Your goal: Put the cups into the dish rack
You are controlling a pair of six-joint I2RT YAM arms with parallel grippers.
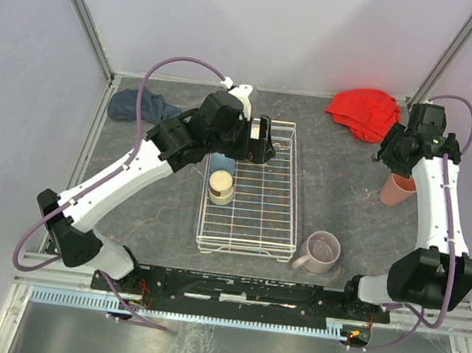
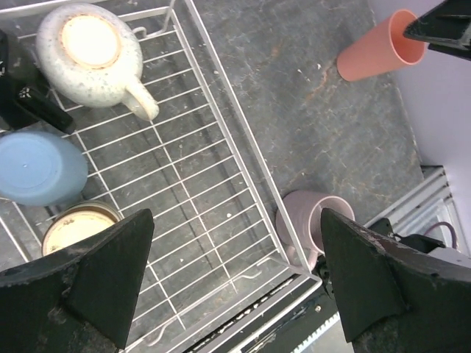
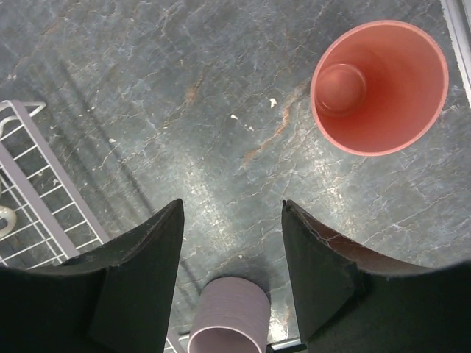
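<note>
Salmon-orange tumbler (image 3: 379,87) stands upright near the spread, empty right gripper (image 3: 232,220). Left gripper (image 2: 235,250), also spread, hangs over the white wire dish rack (image 2: 254,158).

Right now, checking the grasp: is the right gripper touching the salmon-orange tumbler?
Apart. The right wrist view shows bare table between the open right gripper and the salmon-orange tumbler.

Bright, soft overhead light leaves only faint shadows. The table (image 3: 221,110) ahead of the right claw (image 3: 232,209) shows a pale sheen, sharply focused. Close to the lens, its dark fingers (image 3: 132,279) look soft and stretched.
</note>
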